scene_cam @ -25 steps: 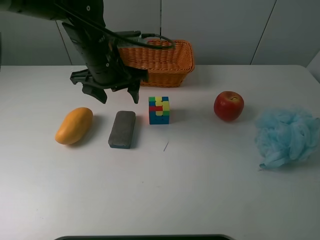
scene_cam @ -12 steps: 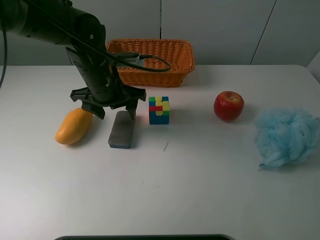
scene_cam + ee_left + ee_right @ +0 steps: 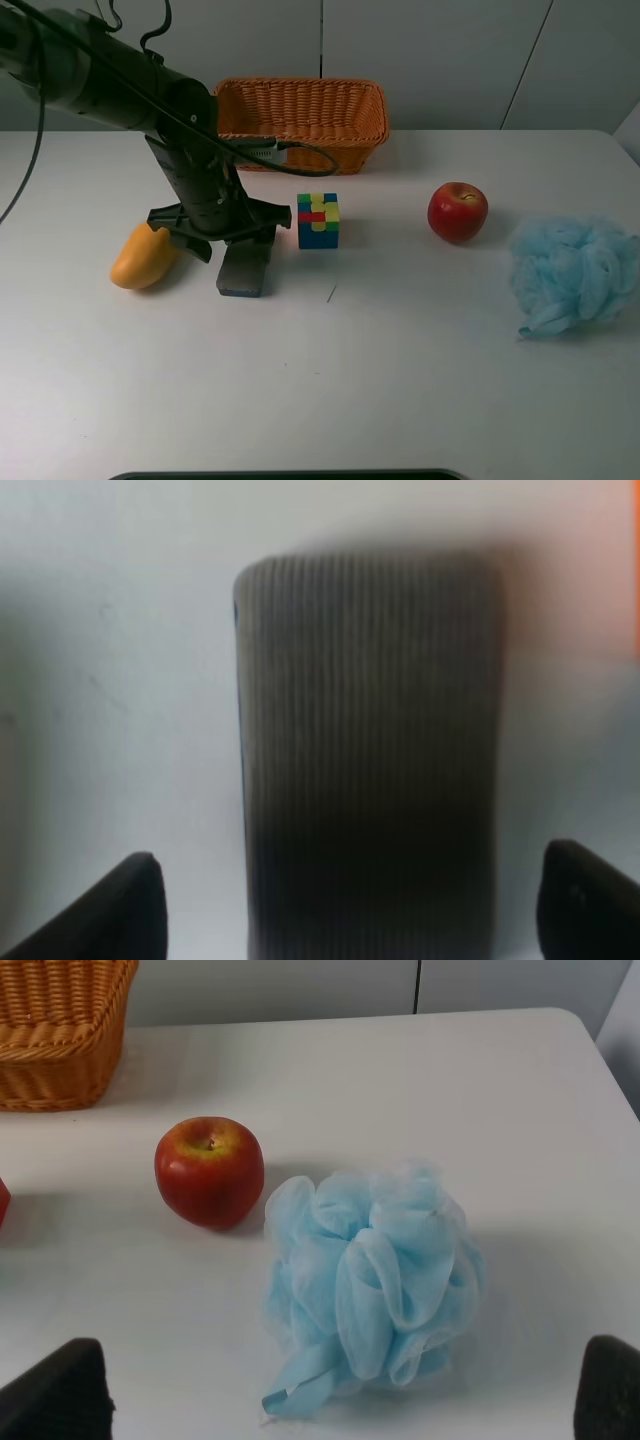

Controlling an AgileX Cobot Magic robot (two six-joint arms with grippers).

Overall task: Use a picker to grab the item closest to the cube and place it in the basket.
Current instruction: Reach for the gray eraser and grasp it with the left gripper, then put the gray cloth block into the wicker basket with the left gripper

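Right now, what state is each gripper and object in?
left gripper: open, fingers either side of eraser
right gripper: open, holding nothing
eraser: lying flat, not yet gripped
basket: upright, nothing visible inside
cube: scrambled colours
apple: whole, stem up
mango: lying on its side

Gray eraser block [image 3: 243, 277]: oblong, ribbed felt-like top, darker base edge. It lies flat on the table, long axis running front to back, just left of the cube and not touching it. Its far end is hidden under the left gripper [image 3: 235, 245], whose spread fingers straddle it; contact unclear. Cube [image 3: 318, 220]: multicolour puzzle cube with blue, yellow, green and red squares, sitting upright mid-table. Basket [image 3: 350, 135]: orange wicker, rectangular, upright at the back, behind the cube and apart from it.
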